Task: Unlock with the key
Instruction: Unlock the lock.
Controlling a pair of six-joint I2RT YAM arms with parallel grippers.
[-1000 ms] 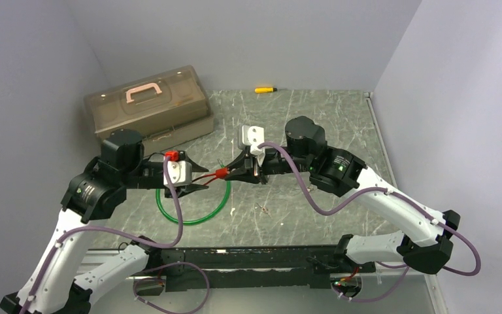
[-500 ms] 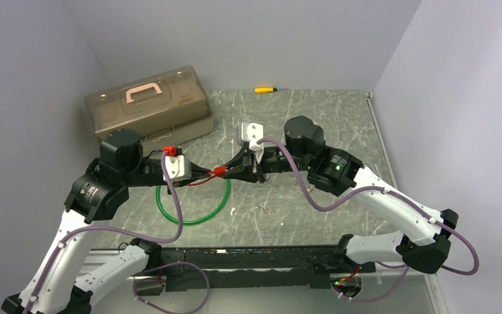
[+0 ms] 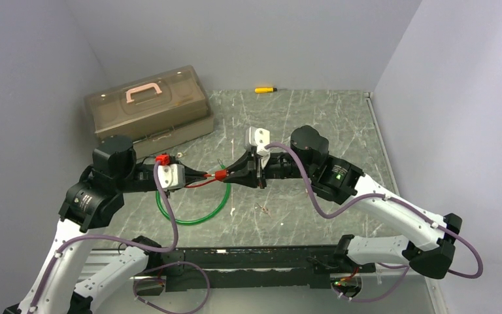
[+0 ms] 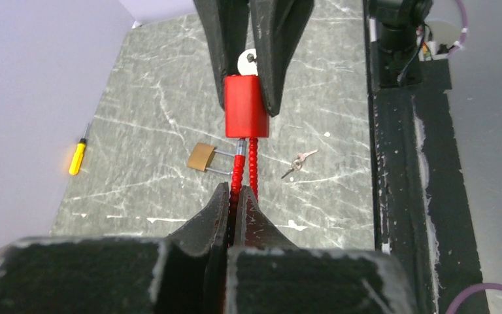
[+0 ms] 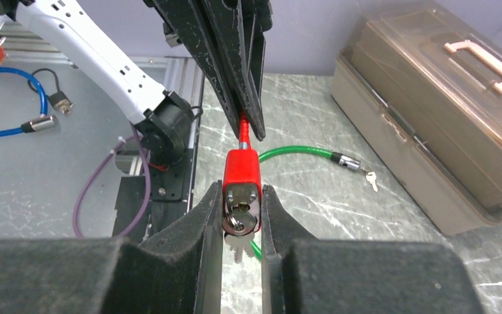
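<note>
Clamped red lock (image 5: 241, 171) mid-air in right fingers (image 5: 204, 216), key (image 5: 238, 224) in its end; pinched its cable (image 4: 243, 167) in shut left fingers (image 4: 210, 212). Likely risked cable slipping or key jamming if pulled off-axis

The grey marbled tabletop (image 3: 340, 131) carries a brown toolbox (image 3: 147, 108) at its far left. A yellow screwdriver (image 3: 265, 89) lies right of the toolbox. A green cable loop (image 3: 196, 223) lies in front of the toolbox. A brass padlock (image 4: 201, 157) and small keys (image 3: 262, 209) lie front-right of it.
</note>
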